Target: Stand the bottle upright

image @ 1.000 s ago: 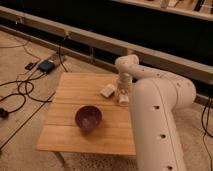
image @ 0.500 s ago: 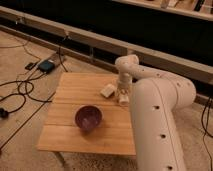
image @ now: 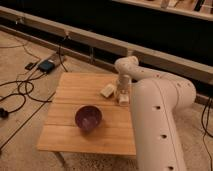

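Observation:
My gripper [image: 122, 94] points down at the right side of the wooden table [image: 75, 135], at the end of the white arm that reaches in from the lower right. Right under its tip is the small whitish bottle [image: 122, 99], mostly hidden by the gripper. I cannot tell whether it lies flat or stands, or whether it is gripped.
A flat white block [image: 107, 91] lies just left of the gripper. A purple bowl [image: 88, 118] stands at the table's middle front. Black cables [image: 17, 92] and a blue box [image: 46, 65] lie on the floor at left. A low ledge [image: 95, 42] runs behind the table.

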`<move>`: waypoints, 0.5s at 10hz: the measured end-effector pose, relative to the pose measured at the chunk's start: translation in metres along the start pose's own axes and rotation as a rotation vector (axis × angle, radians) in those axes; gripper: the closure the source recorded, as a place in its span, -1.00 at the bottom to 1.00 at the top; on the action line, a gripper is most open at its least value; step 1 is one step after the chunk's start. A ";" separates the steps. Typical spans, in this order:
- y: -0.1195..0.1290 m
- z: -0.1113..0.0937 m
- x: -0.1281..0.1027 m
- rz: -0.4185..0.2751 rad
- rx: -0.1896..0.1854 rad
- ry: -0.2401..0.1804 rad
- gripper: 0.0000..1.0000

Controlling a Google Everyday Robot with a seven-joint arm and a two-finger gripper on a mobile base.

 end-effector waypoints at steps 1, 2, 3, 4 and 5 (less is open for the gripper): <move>-0.001 -0.001 0.000 -0.003 0.000 -0.003 0.07; -0.002 -0.002 0.000 -0.008 0.000 -0.007 0.31; -0.004 -0.004 0.000 -0.013 0.002 -0.012 0.54; -0.004 -0.007 0.000 -0.018 0.003 -0.016 0.68; -0.005 -0.011 0.001 -0.031 0.003 -0.025 0.89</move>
